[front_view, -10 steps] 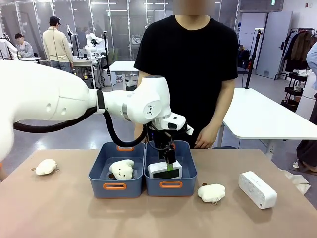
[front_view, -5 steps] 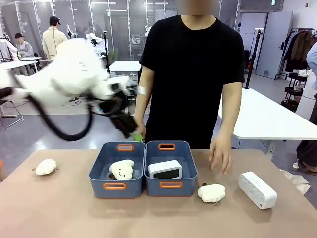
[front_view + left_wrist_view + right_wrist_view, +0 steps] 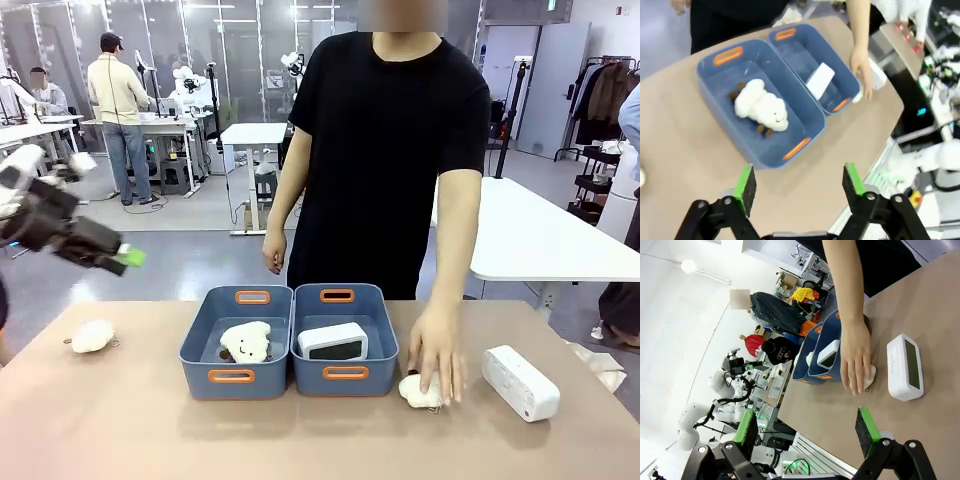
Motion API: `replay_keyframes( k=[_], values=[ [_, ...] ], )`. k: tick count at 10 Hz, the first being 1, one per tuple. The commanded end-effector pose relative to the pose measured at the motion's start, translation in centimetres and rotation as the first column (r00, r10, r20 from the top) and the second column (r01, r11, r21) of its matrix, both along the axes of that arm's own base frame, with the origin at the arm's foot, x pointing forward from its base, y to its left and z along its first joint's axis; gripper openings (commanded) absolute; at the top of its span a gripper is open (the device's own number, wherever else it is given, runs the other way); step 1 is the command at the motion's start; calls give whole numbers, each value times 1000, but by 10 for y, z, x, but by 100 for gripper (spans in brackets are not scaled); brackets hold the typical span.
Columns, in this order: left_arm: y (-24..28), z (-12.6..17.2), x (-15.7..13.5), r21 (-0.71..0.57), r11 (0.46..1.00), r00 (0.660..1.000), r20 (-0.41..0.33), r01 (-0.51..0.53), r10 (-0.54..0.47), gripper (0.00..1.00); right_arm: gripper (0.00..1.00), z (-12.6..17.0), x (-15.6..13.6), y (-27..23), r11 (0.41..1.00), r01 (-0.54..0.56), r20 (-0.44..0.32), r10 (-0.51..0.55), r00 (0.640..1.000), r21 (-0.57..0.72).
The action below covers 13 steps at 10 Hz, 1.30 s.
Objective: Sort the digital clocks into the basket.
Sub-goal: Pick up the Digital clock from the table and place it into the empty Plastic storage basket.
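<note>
White clock (image 3: pixel 520 382) lies right of the basket (image 3: pixel 312 382), long axis slanting away, nearest the right gripper (image 3: pixel 806 427), jaws apart, empty.

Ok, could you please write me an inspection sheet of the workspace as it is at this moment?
surface: tan table, no spill or damage seen.
job's things: one digital clock lies in the right blue basket; the second clock lies on the table at the right, outside the baskets.
clutter: a plush toy in the left basket; a second plush on the table at the left; a third plush under the person's hand.
grippers: left gripper above the table, jaws open, empty; right gripper jaws open, empty.
cables: a dark cable on the floor behind; black cables along the robot arms.
surroundings: person in a black shirt at the far side; white tables behind.
</note>
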State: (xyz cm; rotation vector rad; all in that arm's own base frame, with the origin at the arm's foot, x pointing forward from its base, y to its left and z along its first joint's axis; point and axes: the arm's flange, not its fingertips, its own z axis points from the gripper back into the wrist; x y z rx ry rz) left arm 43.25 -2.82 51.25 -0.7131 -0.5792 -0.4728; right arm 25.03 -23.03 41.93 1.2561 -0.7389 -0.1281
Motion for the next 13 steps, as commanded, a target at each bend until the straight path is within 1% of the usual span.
replay_keyframes(
  k=[1,2,3,4,5,6,11,12,13],
  values=[
    [67,-25,-31,-162,979,992,15,-121,125,88,100,1,0,-1,1000,-1,23,1,1000,-1],
    [117,-40,-51,-246,951,982,-52,-188,180,88,100,1,0,-1,1000,-1,23,1,1000,-1],
    [160,-54,-72,-308,926,976,-89,-218,200,88,100,1,0,-1,1000,-1,23,1,1000,-1],
    [196,-76,-85,-374,884,960,-108,-281,259,88,100,1,0,-1,1000,-1,23,1,1000,-1],
    [211,-86,-94,-372,880,955,-108,-297,277,88,100,1,0,-1,1000,-1,23,1,1000,-1],
    [173,-64,-83,-303,914,962,-106,-272,251,88,100,1,0,-1,1000,-1,23,1,1000,-1],
    [173,-64,-83,-303,914,962,-106,-272,251,88,100,1,0,-1,1000,-1,23,1,1000,-1],
    [173,-64,-83,-303,914,962,-106,-272,251,88,100,0,0,0,1000,0,-1,0,1000,0],
    [173,-64,-83,-303,914,962,-106,-272,251,88,100,12,1,5,993,-17,18,19,1000,-119]
  ],
)
